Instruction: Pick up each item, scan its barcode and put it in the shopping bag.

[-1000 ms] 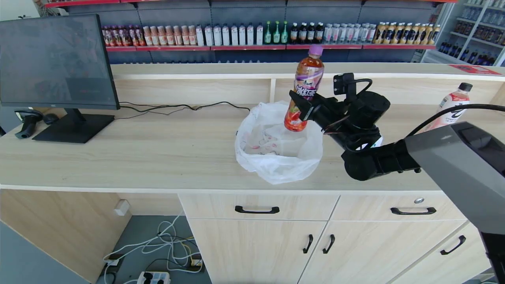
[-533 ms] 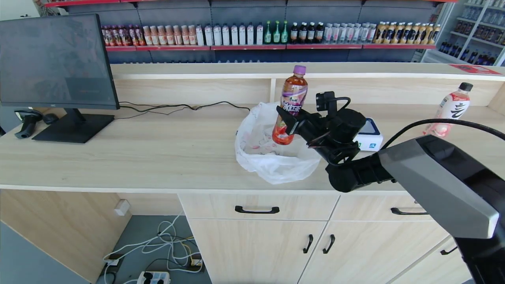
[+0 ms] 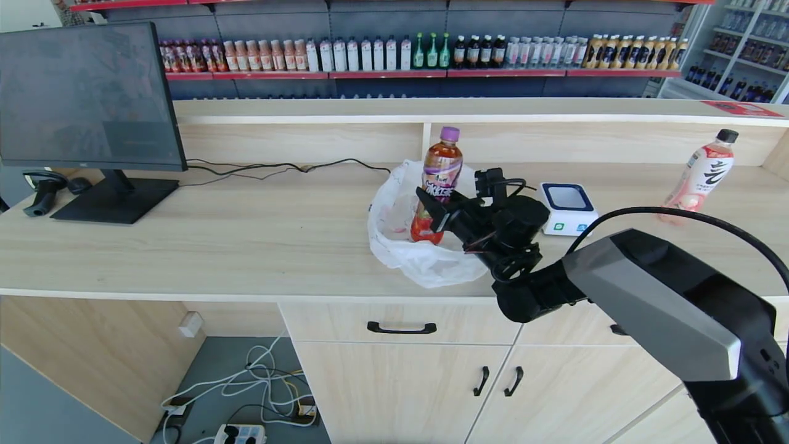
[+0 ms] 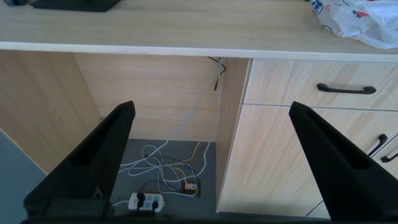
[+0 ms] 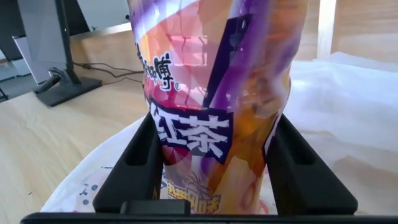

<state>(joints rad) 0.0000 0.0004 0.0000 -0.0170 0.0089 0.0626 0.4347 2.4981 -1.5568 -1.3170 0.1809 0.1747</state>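
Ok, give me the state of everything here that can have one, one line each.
Purple-capped orange tea bottle: capped, upright, gripped, base at the bag's mouth.
White plastic shopping bag: open, on the wooden counter.
Right pincer: shut on the bottle.
Left pincer: open, empty.
Black-capped pink bottle: capped, standing on the counter.
Black monitor: screen dark.

Wooden counter [image 3: 246,240] with monitor [image 3: 92,98], shopping bag [image 3: 431,268], scanner [image 3: 564,209], pink bottle [image 3: 703,169]
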